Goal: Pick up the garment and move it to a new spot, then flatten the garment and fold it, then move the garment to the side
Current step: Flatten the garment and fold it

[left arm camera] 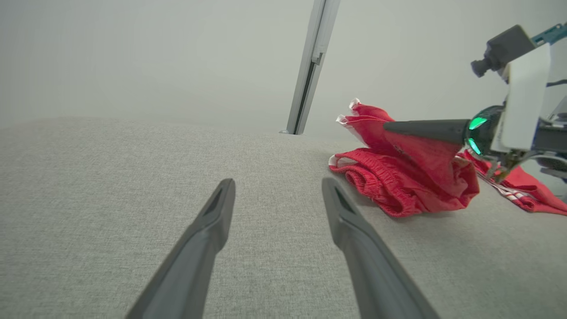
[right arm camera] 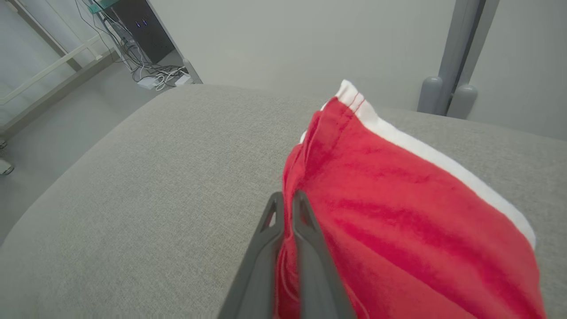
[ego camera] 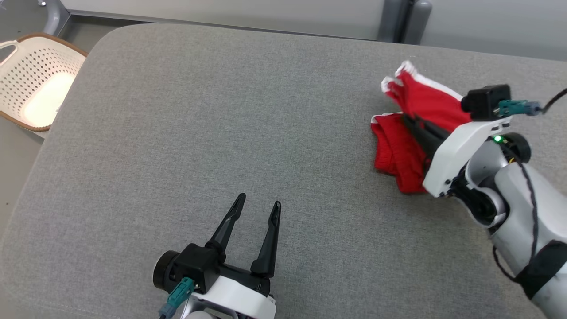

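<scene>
The grey fabric-covered worktop has open cloth between the 2 arms. The right arm reaches in from the near right and covers part of the garment, red shorts with white trim, which sit at the worktop's far right. The part in sight runs far to near: a white-edged hem is raised and points at the far edge, and a gathered band lies lower on the cloth. A perforated cream basket stands off the far left corner. The right hand is closed, pinching a red fold. The left hand is spread wide and empty near the front edge.
</scene>
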Available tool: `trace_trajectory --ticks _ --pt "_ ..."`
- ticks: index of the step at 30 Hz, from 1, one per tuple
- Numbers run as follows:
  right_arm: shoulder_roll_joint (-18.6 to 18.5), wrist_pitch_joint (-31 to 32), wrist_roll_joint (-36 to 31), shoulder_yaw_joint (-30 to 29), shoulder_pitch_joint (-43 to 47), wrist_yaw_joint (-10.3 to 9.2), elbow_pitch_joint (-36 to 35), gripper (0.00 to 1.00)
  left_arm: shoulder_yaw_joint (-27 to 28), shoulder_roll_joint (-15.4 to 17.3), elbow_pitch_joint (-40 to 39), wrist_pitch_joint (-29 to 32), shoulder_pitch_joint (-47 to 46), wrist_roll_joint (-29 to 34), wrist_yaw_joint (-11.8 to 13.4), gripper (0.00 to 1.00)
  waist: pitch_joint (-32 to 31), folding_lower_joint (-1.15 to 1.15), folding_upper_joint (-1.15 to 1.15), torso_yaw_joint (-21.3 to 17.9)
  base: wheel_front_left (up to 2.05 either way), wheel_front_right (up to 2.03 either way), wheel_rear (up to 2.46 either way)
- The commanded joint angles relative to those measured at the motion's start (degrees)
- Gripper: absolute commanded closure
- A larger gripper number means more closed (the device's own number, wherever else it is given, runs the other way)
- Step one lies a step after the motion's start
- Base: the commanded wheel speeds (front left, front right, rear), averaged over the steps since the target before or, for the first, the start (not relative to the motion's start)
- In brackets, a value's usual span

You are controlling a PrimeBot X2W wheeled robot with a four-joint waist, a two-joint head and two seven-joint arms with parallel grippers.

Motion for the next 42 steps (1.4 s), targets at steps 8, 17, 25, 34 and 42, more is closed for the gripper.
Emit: trace_trajectory --ticks 8,17,25,34,42 --pt "4.9 0.8 -1.7 -0.2 2.8 -0.11 2.0 0.69 -0.4 0.2 -0.2 -0.1 -1.2 -0.9 0.6 0.0 0.9 0.0 0.0 0.3 0.0 0.0 0.0" --pt "6.4 -9.8 2.5 -1.7 7.9 -0.11 -6.2 0.0 0.8 0.2 -0.2 -0.1 -0.5 -1.2 1.1 0.0 -0.2 0.0 0.0 -2.3 0.0 0.0 0.0" --pt "-1.7 -23.3 -2.1 -4.7 13.8 -0.08 -10.4 0.0 4.8 0.2 -2.5 -0.1 1.8 0.5 1.9 0.0 -3.1 0.0 0.0 -7.1 0.0 0.0 0.0" --pt "-0.8 -27.8 -9.9 -13.6 23.6 -0.08 -12.7 0.0 12.5 0.2 -8.0 -0.1 7.2 2.5 3.4 0.0 -5.9 0.0 0.0 -11.5 0.0 0.0 0.0" --pt "7.9 -27.8 -19.5 -21.8 35.5 -0.08 -19.9 0.0 17.5 0.2 -12.9 -0.1 13.0 7.9 3.4 0.0 -9.9 0.0 0.0 -13.2 0.0 0.0 0.0"
